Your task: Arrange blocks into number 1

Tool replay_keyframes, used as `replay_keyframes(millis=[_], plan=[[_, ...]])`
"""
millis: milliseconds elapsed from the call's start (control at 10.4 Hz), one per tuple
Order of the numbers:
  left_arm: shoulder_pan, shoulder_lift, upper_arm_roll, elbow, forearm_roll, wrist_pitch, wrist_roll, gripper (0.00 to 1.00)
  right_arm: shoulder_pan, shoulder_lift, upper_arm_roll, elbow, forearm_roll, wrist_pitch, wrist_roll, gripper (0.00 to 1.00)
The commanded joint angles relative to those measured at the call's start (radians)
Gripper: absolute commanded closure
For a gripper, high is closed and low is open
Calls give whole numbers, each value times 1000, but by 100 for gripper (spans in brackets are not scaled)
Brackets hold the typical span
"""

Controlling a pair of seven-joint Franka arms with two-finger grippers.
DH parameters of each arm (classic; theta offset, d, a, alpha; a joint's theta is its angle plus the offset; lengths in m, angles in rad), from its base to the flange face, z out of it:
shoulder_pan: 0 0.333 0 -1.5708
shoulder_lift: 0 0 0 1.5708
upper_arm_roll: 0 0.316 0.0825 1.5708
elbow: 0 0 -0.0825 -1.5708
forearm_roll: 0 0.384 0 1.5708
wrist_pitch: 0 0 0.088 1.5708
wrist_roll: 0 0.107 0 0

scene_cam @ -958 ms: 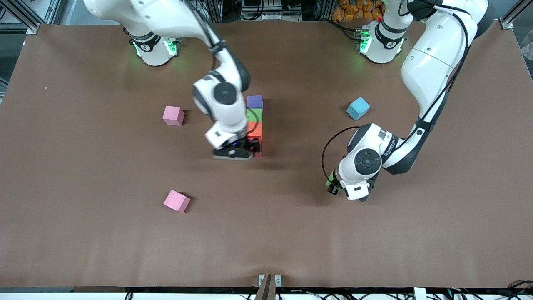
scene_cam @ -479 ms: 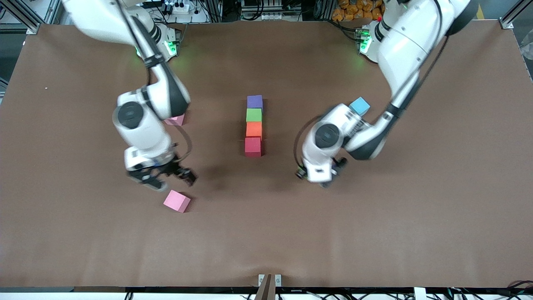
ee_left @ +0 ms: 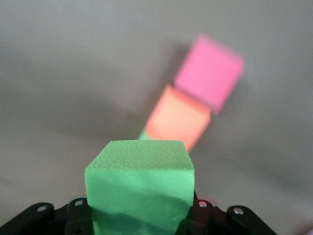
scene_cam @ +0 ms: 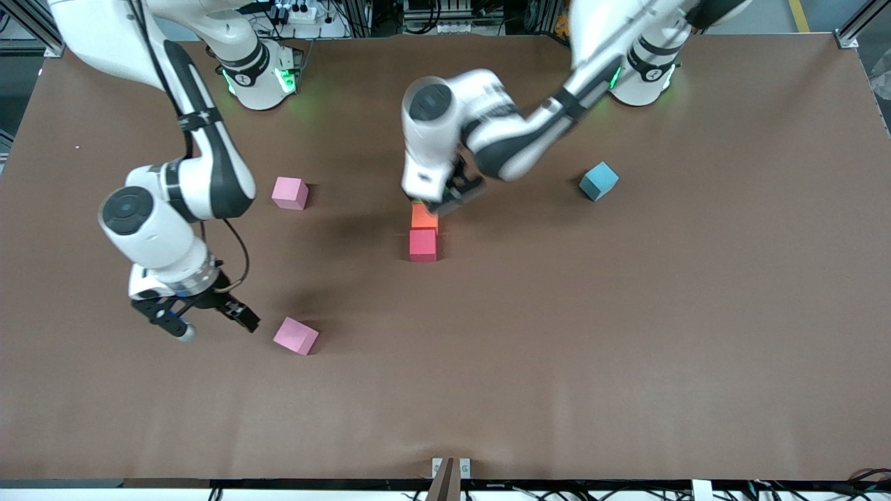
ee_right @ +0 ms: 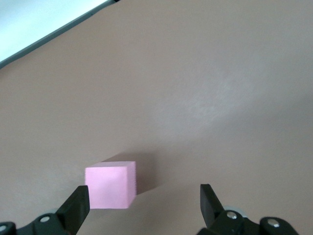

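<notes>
An orange block (scene_cam: 424,217) and a red block (scene_cam: 422,245) lie touching in a column at mid table, the red one nearer the front camera. My left gripper (scene_cam: 445,197) hangs over the column's farther end, shut on a light green block (ee_left: 141,186). Its hand hides the purple block. In the left wrist view, a sliver of the second green block (ee_left: 143,135) shows against the orange block (ee_left: 177,117), with the red block (ee_left: 209,72) past it. My right gripper (scene_cam: 212,323) is open, high over the table beside a pale pink cube (ee_right: 110,186).
One pale pink cube (scene_cam: 296,336) lies next to the right gripper; another (scene_cam: 290,193) lies farther from the front camera. A light blue cube (scene_cam: 598,180) sits toward the left arm's end. The brown table (scene_cam: 626,348) stretches wide around them.
The right gripper left the column and swung toward the right arm's end, still moving past the nearer pink cube. The left arm carried the green block across to over the column.
</notes>
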Motion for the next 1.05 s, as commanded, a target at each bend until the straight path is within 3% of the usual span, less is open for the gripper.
replay_keyframes(millis=[0,383,766,958], plan=[[-134,12,11,-1,6,-16,-22,100,-73,-106,23,3,-1,-136,-197,0],[-207,32,11,-29,7,-15,152,100,-155,-230,27,1,-1,-334,-455,0],[-195,30,13,-156,33,113,212,100,-192,-296,27,1,-1,-365,-573,0],[-173,38,14,-161,34,128,249,100,-212,-312,29,50,0,-487,-559,0]])
